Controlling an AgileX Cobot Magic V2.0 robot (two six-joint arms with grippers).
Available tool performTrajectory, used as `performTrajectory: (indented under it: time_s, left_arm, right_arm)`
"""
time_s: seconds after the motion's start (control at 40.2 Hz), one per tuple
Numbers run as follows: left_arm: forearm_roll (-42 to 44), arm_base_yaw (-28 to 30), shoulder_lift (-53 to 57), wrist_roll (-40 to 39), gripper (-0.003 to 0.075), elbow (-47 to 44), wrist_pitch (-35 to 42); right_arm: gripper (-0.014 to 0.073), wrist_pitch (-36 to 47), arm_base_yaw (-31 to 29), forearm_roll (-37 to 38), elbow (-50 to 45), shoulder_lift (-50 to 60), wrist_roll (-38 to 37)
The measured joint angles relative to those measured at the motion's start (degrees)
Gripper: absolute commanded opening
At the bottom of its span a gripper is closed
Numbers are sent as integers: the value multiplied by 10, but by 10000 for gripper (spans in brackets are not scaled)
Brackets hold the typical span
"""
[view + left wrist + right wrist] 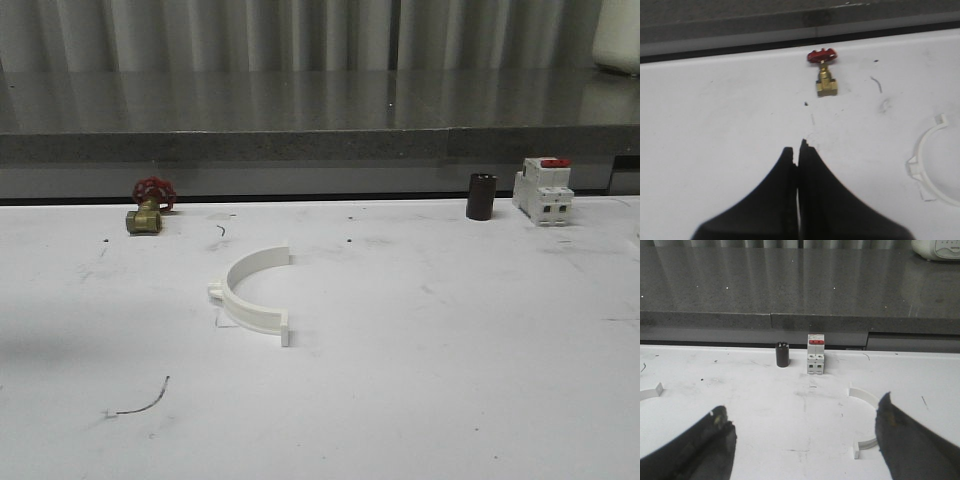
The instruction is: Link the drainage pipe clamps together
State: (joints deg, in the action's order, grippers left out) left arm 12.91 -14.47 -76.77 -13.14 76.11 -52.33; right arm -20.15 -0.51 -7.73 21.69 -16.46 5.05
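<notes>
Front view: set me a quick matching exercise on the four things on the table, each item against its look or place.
Items:
1. valve
2. clamp half
3. cylinder
4. breaker

Descriptions:
A. white block with a red top, far right at the back edge
B. brass body with a red handwheel, back left
C. dark and upright, just left of the white block
D. white curved band lying mid-table, left of centre

Pairs: 1-B, 2-D, 3-C, 4-A
</notes>
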Motion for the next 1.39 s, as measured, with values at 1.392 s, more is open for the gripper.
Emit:
performTrajectory:
  time_s: [1.392]
  left_arm:
    - [66, 10, 651, 1, -20, -572, 322]
  right_arm:
    - [592, 0, 0, 0, 0, 0, 0]
